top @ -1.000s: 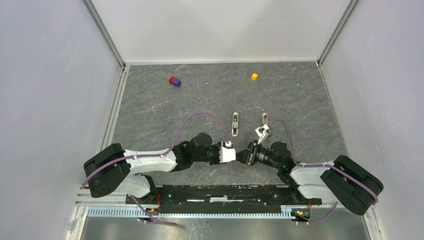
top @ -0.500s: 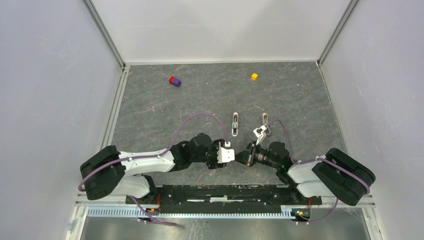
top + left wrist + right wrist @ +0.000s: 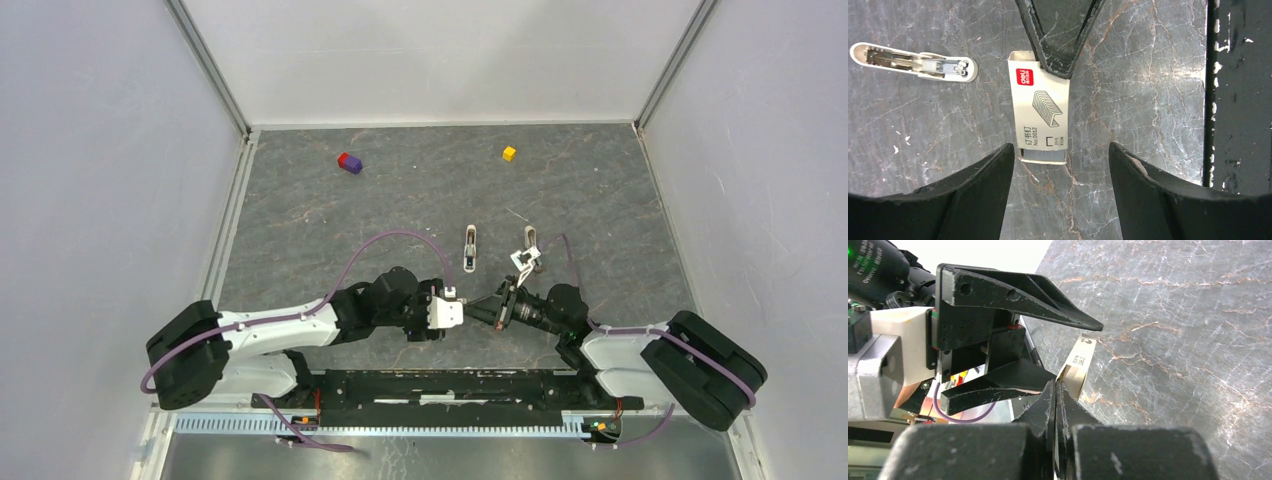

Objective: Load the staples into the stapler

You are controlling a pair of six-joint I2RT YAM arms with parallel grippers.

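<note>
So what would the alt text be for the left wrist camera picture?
A small staple box sits mid-frame, its top end pinched by the right gripper reaching in from above. The left gripper, open, flanks its lower end; the white stapler lies opened, upper left, on the grey table.

White-and-black arms with looping purple cables, scuffed black tool fingers

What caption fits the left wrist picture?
Right hand pinches the staple box, open left hand facing it, stapler nearby.
</note>
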